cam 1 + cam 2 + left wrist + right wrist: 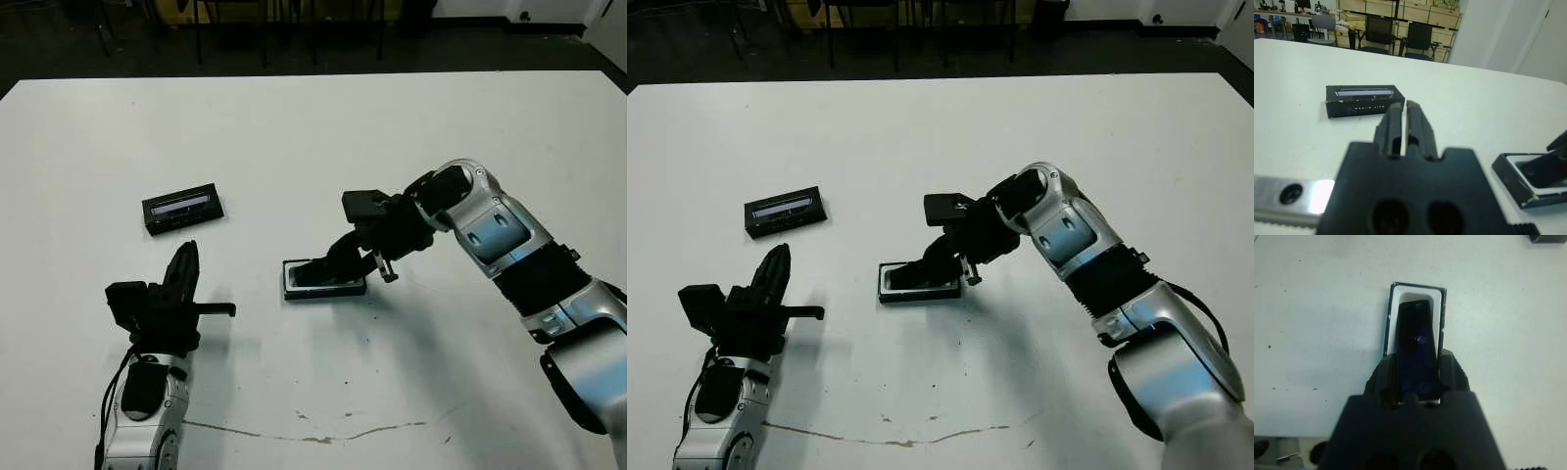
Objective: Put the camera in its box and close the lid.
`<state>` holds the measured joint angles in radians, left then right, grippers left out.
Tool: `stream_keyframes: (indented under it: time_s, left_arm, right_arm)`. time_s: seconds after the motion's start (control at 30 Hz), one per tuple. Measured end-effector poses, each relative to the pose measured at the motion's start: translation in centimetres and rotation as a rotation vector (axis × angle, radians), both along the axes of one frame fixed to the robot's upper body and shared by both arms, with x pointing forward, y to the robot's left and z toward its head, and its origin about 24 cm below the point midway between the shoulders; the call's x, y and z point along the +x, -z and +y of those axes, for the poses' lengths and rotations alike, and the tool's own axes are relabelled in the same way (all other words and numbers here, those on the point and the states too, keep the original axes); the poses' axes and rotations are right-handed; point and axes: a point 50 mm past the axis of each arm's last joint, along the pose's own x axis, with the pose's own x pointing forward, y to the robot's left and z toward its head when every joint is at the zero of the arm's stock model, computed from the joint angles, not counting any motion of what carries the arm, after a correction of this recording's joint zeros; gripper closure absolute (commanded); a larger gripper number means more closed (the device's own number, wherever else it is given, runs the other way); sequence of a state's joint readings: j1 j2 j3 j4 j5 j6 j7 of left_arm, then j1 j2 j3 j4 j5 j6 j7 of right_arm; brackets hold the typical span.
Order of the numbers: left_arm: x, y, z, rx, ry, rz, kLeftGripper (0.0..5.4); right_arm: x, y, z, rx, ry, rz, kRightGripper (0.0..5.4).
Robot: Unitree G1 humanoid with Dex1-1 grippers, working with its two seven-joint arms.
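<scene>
Black: one camera (1417, 352), one box (1392, 313), one lid (182, 209)

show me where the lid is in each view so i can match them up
Left eye view: lid lies left of centre, beyond the left gripper.
Right eye view: lid at far left, same spot.
Left wrist view: lid just past the shut fingers.
Right wrist view: only a dark corner at the edge, probably the lid.
Shared landmark: the box, which shows in all four views.

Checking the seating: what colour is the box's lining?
White, inside the box black rim; clearest in the right wrist view.
</scene>
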<state>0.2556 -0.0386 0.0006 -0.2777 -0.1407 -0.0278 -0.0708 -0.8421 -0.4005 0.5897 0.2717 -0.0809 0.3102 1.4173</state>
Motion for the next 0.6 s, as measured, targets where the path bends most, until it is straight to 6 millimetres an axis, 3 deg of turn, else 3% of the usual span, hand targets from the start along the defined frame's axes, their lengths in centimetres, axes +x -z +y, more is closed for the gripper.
stream_keyframes:
  time_s: [0.6]
  left_arm:
    - [-0.2,0.2,-0.4,-0.005,0.004,0.010,5.40]
  right_arm:
    - [-1.2,-0.3,1.3,-0.080,0.077,0.017,4.65]
